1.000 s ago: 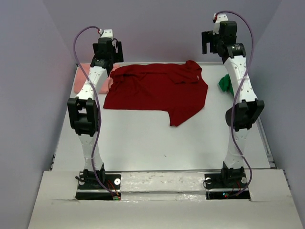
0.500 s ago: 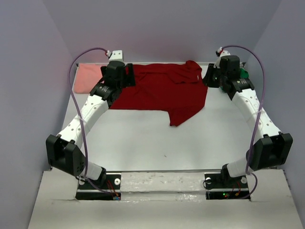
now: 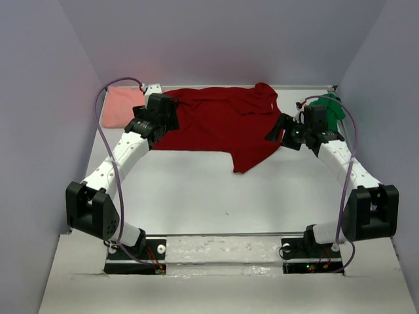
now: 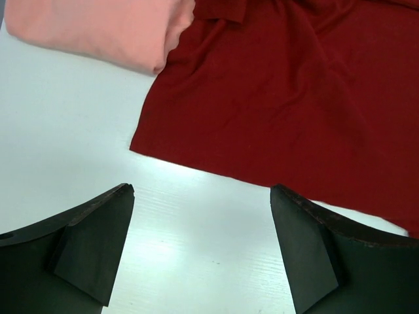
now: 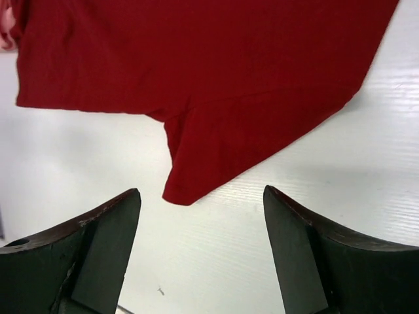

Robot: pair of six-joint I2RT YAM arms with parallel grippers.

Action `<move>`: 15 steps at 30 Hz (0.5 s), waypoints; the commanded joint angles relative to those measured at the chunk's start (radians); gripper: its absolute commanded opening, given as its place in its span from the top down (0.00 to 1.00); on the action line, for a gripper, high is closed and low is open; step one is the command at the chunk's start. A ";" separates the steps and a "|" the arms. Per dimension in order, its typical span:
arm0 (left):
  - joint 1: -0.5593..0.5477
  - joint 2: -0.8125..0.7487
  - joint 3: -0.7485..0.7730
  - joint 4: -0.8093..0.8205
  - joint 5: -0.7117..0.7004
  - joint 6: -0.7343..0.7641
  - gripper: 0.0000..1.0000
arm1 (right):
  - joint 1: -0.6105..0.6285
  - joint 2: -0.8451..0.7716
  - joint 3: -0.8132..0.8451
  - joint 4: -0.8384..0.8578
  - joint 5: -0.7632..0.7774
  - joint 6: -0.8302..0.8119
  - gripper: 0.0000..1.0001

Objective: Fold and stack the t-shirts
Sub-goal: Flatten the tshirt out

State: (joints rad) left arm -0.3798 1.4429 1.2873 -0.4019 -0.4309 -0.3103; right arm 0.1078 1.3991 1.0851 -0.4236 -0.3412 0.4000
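The dark red t-shirt [image 3: 222, 124] lies spread and rumpled at the back middle of the table. It also shows in the left wrist view [image 4: 294, 104] and the right wrist view [image 5: 216, 78]. The folded pale salmon pink t-shirt [image 3: 122, 106] lies at the back left, touching the red one [image 4: 105, 26]. The bright green t-shirt [image 3: 327, 104] is bunched at the back right. My left gripper [image 3: 156, 116] is open and empty over the red shirt's left edge [image 4: 203, 229]. My right gripper [image 3: 278, 127] is open and empty well above the table by the shirt's right sleeve [image 5: 203, 235].
The white table [image 3: 222, 196] is walled by grey panels on the left, back and right. Both arm bases stand at the near edge. The cables loop above each arm.
Both arms have drawn back toward the near edge, and the right gripper has come down. The left gripper now sits at the red shirt's left edge, the right at its right edge.
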 commanded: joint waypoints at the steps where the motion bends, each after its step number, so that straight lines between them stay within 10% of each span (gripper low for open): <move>1: 0.047 0.028 -0.048 0.003 0.058 -0.050 0.05 | -0.029 -0.035 -0.065 0.170 -0.178 0.115 0.19; 15: 0.213 -0.027 -0.126 0.089 0.294 -0.101 0.04 | -0.108 0.009 -0.343 0.460 -0.354 0.347 0.21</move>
State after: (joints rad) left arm -0.1768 1.4719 1.1877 -0.3580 -0.1921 -0.3794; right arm 0.0029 1.3983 0.7780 -0.1093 -0.6422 0.6769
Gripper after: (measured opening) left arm 0.954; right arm 0.795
